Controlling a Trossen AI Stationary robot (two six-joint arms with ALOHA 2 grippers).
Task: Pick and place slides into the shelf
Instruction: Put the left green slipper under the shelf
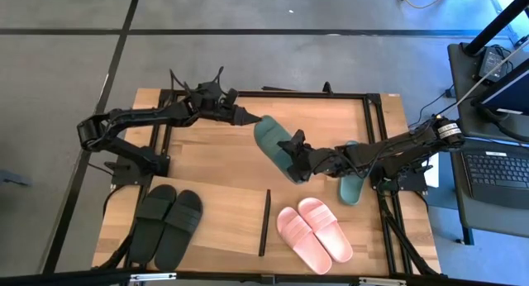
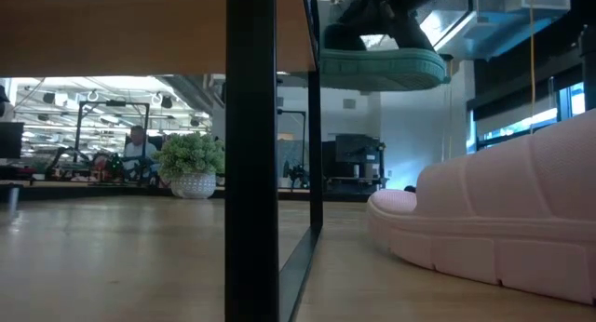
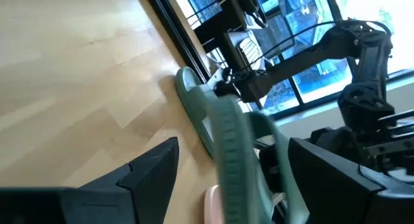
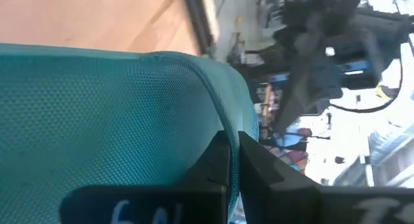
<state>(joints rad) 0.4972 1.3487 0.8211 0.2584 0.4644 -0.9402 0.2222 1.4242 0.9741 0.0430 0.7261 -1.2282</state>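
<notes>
Pink slides (image 2: 503, 229) lie closest, while the right gripper (image 1: 296, 160), fingers pinched shut on a green slide (image 1: 277, 145) held above the table, could drop it; left fingers (image 3: 155, 166) gape, empty.

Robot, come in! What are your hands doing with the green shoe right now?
Right gripper shut on green slide, held up off the table. Left gripper open beside its tip. Second green slide waiting. Nothing blocking.
</notes>
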